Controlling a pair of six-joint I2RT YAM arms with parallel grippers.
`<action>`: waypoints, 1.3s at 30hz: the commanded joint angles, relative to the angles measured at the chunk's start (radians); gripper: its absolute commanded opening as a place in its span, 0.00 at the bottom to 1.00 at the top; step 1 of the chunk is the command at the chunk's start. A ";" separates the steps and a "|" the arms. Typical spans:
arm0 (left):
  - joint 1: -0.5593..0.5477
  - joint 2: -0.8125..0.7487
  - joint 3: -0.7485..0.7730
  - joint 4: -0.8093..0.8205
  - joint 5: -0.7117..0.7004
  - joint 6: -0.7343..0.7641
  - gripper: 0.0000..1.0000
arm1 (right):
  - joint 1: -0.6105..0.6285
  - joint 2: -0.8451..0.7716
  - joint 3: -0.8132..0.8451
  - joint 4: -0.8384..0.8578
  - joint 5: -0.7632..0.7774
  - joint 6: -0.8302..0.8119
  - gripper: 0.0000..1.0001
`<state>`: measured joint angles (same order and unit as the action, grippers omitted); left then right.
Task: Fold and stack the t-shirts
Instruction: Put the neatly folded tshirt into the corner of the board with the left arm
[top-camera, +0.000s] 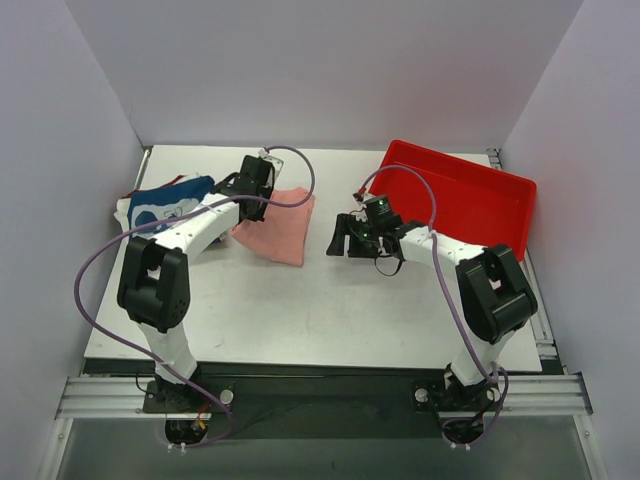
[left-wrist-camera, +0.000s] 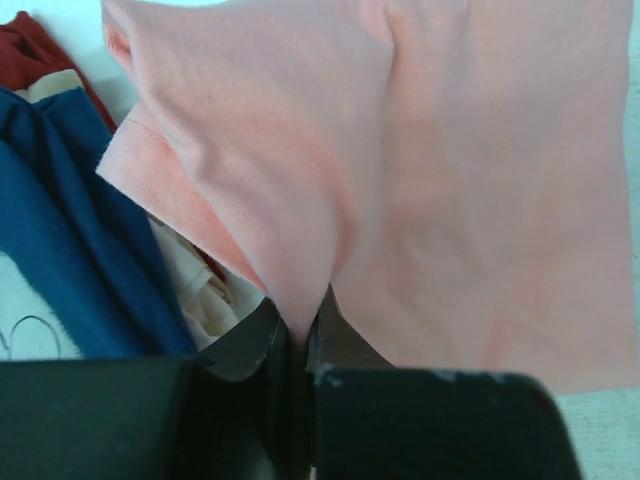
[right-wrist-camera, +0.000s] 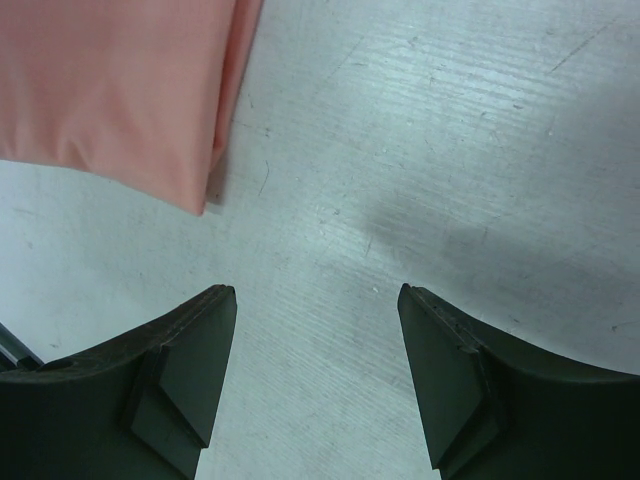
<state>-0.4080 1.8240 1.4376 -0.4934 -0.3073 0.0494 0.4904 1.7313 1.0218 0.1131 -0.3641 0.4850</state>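
A folded salmon-pink t-shirt (top-camera: 278, 234) lies near the middle of the table, and it fills most of the left wrist view (left-wrist-camera: 450, 180). My left gripper (left-wrist-camera: 297, 325) is shut on a pinched fold of its edge, at the shirt's far left corner (top-camera: 252, 190). A navy blue t-shirt (top-camera: 170, 200) lies heaped at the far left, with red and white cloth beside it (left-wrist-camera: 30, 50). To the right of the pink shirt my right gripper (top-camera: 345, 238) hangs open over bare table (right-wrist-camera: 317, 300), with the pink shirt's corner (right-wrist-camera: 150, 90) ahead of it on the left.
A red plastic tray (top-camera: 455, 195) stands at the back right of the white table (top-camera: 320, 320). Purple cables loop from both arms. Grey walls close in the back and both sides.
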 joint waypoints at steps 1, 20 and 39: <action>0.018 -0.063 0.079 -0.042 -0.042 0.069 0.00 | -0.010 -0.050 -0.005 -0.007 0.008 -0.019 0.67; 0.273 -0.112 0.380 -0.129 0.187 0.075 0.00 | -0.012 -0.027 0.003 -0.015 0.001 -0.022 0.67; 0.547 -0.250 0.187 -0.044 0.349 -0.091 0.00 | -0.010 -0.006 0.017 -0.018 -0.021 -0.022 0.67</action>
<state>0.0952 1.6493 1.6463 -0.6258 -0.0139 0.0170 0.4839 1.7302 1.0191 0.1078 -0.3687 0.4706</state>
